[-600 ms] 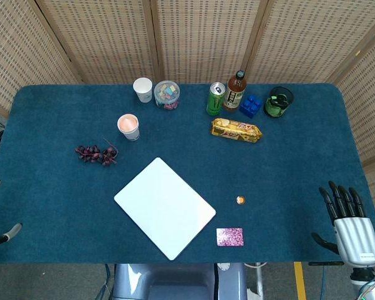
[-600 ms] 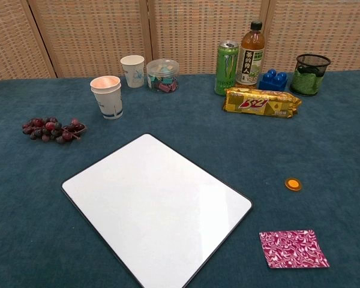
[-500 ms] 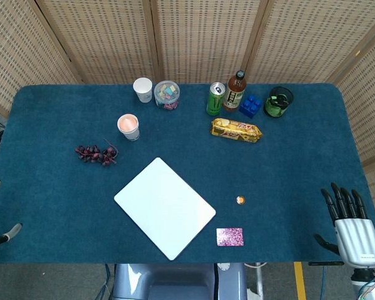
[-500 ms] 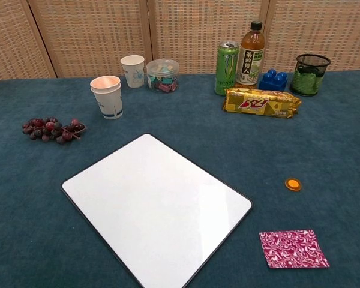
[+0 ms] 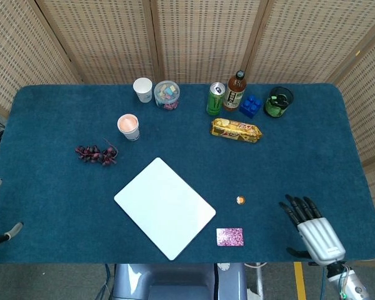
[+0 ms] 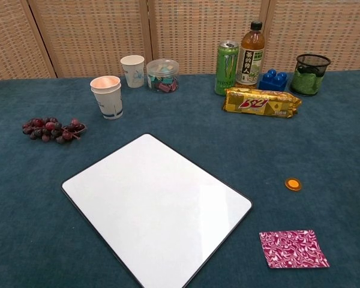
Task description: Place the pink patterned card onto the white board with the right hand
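The pink patterned card lies flat on the blue surface, just beside the near right edge of the white board but not touching it, and close to the surface's front edge. In the chest view the card sits right of the board's nearest corner, with a small orange disc a little beyond it.

The right robot hand hangs over the front right part of the surface, to the right of the card and apart from it, fingers spread wide and holding nothing. Bare cloth lies between this robot hand and the card. The left robot hand shows only as a sliver at the picture's left edge, far left of the board; it is wide open.

Beyond the board, well apart from it, stand a snack packet, a green can, a bottle and a paper cup; grapes lie to its far left.

Against the earlier head view, the right robot hand has come inward from the surface's right edge toward the card; card and board are unmoved.
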You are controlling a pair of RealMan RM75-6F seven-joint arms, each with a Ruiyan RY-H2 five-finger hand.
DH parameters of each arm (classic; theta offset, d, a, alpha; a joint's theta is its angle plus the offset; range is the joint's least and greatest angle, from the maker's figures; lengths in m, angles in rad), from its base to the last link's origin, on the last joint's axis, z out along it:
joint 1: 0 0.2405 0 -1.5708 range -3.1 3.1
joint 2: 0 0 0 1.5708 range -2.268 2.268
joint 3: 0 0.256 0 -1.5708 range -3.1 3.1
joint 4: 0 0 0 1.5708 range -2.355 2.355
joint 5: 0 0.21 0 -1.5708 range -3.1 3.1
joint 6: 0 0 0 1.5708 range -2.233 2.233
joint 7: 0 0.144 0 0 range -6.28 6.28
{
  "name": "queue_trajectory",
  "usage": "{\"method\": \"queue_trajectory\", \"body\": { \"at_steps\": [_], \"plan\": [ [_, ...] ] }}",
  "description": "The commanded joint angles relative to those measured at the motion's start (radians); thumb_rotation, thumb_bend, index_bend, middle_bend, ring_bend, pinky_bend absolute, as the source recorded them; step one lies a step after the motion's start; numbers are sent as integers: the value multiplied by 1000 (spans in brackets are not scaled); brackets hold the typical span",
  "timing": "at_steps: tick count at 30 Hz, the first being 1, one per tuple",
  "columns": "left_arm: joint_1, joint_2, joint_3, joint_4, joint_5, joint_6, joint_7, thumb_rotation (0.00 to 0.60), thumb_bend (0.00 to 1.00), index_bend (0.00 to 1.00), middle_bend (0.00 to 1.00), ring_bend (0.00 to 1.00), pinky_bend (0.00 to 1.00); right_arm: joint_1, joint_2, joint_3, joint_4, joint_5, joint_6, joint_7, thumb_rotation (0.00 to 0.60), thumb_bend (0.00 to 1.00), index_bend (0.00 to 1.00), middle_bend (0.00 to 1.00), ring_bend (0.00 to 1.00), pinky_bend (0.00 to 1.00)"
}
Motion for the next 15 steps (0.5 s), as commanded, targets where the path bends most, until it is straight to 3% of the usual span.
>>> {"method": "queue_trajectory", "body": {
  "at_steps": [1,11,15],
  "plan": [
    [-3,0,-4,-2,-9,-9,4,600,0,0,0,0,0,102,-55,15,2,-27,-139,-49,600,0,185,0,0,0],
    [-17,-4,-12,-1,-40,-48,12,600,0,0,0,0,0,185,-188,58,4,124,-315,-227,600,0,218,0,0,0],
    [-20,-4,-12,-1,-42,-54,13,600,0,0,0,0,0,198,-233,61,15,180,-345,-292,600,56,242,0,0,0]
  ]
}}
